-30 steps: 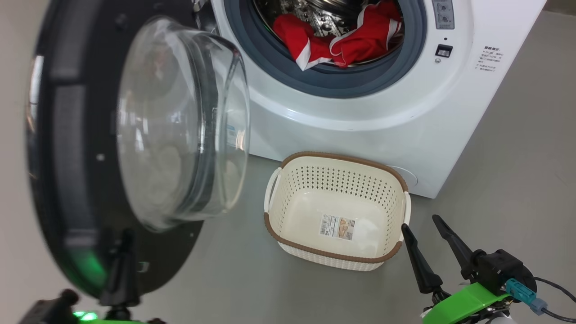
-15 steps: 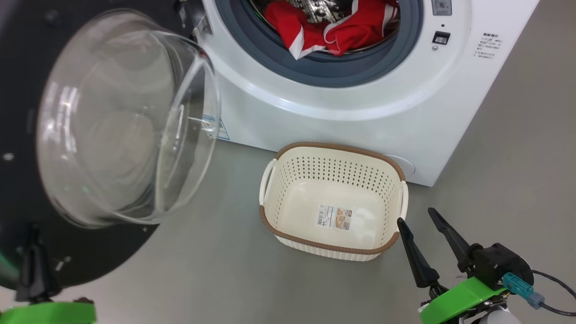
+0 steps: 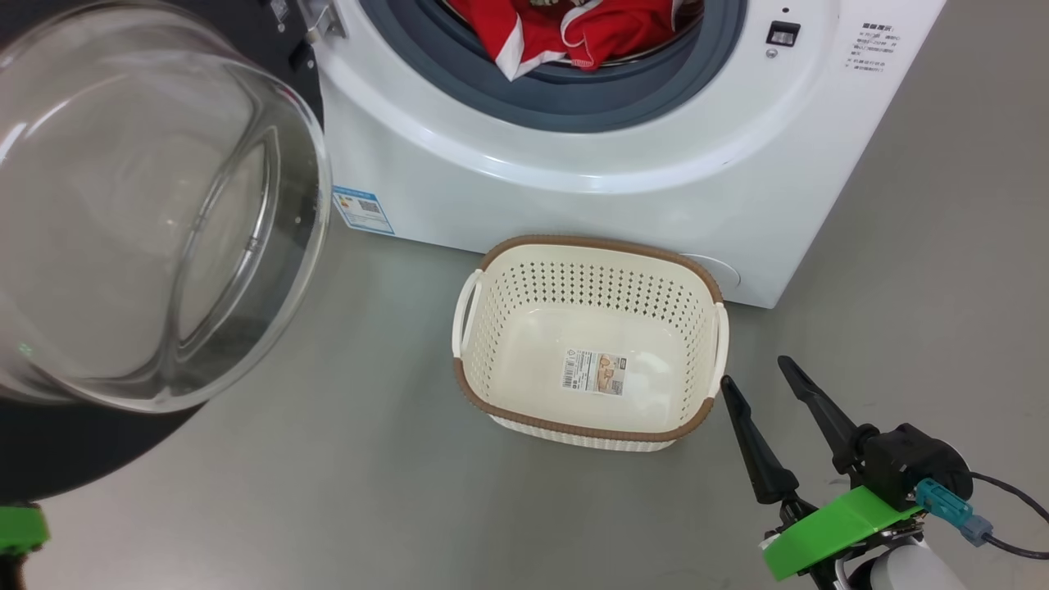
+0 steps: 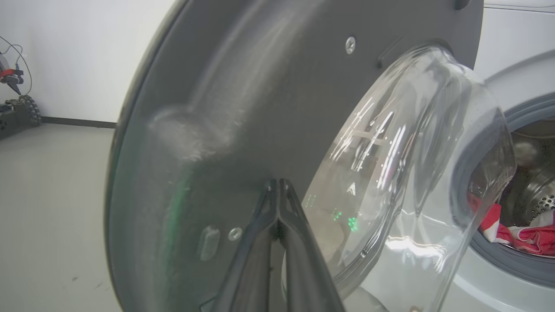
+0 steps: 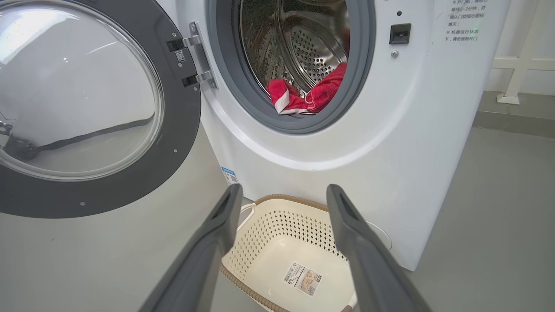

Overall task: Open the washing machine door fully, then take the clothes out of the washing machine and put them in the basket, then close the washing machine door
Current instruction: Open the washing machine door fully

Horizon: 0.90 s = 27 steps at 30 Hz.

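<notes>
The white washing machine (image 3: pixel 574 188) stands ahead with its door (image 3: pixel 147 205) swung wide to my left, glass bowl facing me. The red clothes (image 3: pixel 565 33) with white trim lie at the front of the steel drum (image 5: pixel 312 47). An empty cream basket (image 3: pixel 590 246) sits on the floor before the machine. My left gripper (image 4: pixel 279 188) is shut, its tip against the door's dark inner rim (image 4: pixel 225 130) beside the glass. My right gripper (image 3: pixel 754 373) hangs open just right of the basket, holding nothing; in the right wrist view its fingers (image 5: pixel 217 234) frame the basket (image 5: pixel 282 200).
Grey floor (image 3: pixel 344 459) surrounds the basket. A blue label (image 3: pixel 363 209) marks the machine's lower left. A dark wheeled device with cables (image 4: pixel 15 117) sits by the far wall. White pipework (image 5: pixel 516 78) stands right of the machine.
The door has swung further open to the left, with my left gripper against it leaving the head view at the lower left. The head camera has shifted. The right gripper stays open.
</notes>
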Tool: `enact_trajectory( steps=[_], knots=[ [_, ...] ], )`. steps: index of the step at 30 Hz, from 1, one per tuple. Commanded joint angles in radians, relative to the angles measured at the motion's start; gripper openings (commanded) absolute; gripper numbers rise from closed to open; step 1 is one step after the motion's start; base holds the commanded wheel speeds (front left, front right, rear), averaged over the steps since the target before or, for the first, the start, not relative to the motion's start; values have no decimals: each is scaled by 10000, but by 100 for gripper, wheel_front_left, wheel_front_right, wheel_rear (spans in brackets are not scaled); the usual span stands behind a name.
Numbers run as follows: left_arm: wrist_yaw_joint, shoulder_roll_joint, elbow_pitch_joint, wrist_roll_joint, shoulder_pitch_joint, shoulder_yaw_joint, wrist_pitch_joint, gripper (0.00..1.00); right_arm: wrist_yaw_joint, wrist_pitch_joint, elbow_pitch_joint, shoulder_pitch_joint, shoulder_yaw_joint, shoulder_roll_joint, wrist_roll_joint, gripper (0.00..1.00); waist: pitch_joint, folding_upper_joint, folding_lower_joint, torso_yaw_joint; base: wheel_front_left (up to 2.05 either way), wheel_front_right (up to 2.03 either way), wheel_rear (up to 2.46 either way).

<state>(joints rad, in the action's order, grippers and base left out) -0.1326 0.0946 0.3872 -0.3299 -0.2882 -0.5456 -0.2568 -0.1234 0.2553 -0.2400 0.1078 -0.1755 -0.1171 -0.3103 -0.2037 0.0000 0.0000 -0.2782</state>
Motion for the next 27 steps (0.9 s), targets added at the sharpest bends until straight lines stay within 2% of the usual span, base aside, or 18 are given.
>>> enact_trajectory(
  steps=[1, 8, 20, 22, 27],
  knots=[
    [22, 755, 7, -65, -397, -475, -49, 0, -73, 65, 283, 330, -244, -28, 61, 100, -62, 0, 0, 56, 0, 0, 0],
    [21, 969, 341, -181, -606, -561, -49, 0, -73, 65, 333, 409, -215, -6, 55, 100, -124, 0, 0, 130, 0, 0, 0],
    [20, 491, -338, -193, 223, 98, -49, 0, -73, 65, 309, 357, -267, 61, -23, 100, 169, 0, 0, 199, 0, 0, 0],
    [20, 448, -438, -209, 326, 208, -49, 4, -73, 65, 302, 344, -268, 69, -32, 100, 204, 0, 0, 213, 0, 0, 0],
    [20, 175, -1017, -175, 975, 815, -49, 39, -73, 65, 287, 246, -239, 131, -76, 100, 408, 0, 0, 309, 0, 0, 0]
  ],
)
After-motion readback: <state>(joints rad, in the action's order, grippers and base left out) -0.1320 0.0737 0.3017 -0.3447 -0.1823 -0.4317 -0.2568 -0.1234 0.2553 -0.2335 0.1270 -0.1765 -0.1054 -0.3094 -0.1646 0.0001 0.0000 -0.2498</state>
